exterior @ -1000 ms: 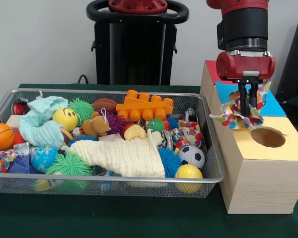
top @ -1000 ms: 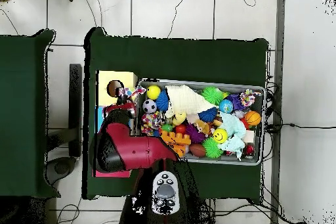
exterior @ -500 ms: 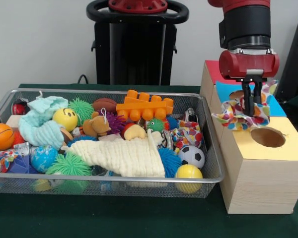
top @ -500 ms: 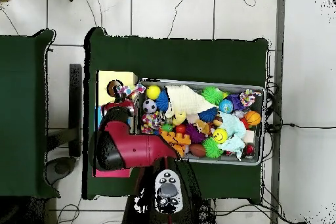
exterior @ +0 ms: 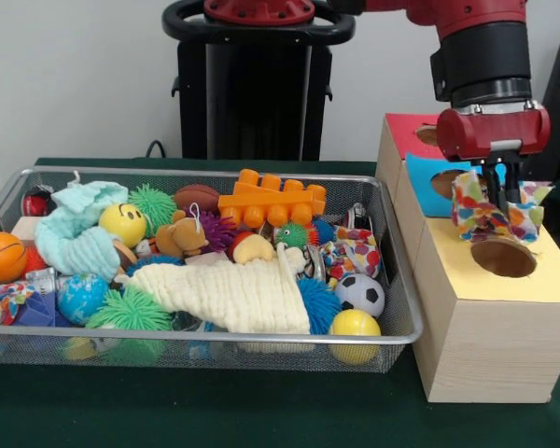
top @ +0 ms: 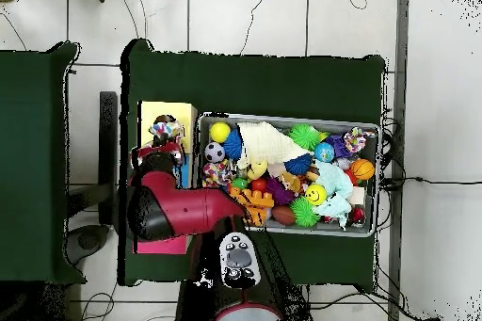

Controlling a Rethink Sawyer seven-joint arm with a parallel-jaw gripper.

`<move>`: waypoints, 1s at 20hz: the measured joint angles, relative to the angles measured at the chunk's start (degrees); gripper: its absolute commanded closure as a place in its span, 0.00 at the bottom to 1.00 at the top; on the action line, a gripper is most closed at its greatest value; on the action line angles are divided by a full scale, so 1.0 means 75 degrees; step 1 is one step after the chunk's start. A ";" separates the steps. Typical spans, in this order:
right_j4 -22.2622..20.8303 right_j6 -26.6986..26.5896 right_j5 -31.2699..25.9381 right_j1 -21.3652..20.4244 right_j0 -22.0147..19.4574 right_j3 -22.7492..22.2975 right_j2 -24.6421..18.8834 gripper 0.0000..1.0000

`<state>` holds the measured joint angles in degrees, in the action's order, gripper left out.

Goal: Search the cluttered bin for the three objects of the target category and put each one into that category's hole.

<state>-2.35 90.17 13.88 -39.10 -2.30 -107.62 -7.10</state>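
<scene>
Gripper (exterior: pixel 499 183) above the hole (exterior: pixel 503 258) of the yellow-topped box (exterior: pixel 490 327), clamped on a polka-dot cloth (exterior: pixel 490 213).
The fingers were closed narrowly on the cloth, which hung with its lower folds at the hole's rim. Left of the box, the wire bin (exterior: pixel 392 338) on the desk (exterior: pixel 261 411) held another polka-dot cloth (exterior: pixel 353 252).

Around the cream muslin cloth (exterior: pixel 233 294): soccer ball (exterior: pixel 358 294) and yellow ball (exterior: pixel 354 327) to its right; orange toy brick (exterior: pixel 271 200) behind; smiley ball (exterior: pixel 122 224) left; green spiky ball (exterior: pixel 131 311) beside.
</scene>
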 measured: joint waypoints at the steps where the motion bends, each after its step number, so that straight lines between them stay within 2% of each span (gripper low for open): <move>1: 0.0000 0.0000 -0.0002 0.0013 0.0012 0.0001 -0.0006 1.00; 11: 0.0000 0.0000 0.0111 0.0292 0.0124 0.0102 -0.0270 1.00; 20: 0.0002 0.0000 0.0527 0.0437 0.0431 0.0594 -0.0217 1.00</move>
<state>-2.33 90.17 17.84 -35.83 0.94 -103.16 -8.72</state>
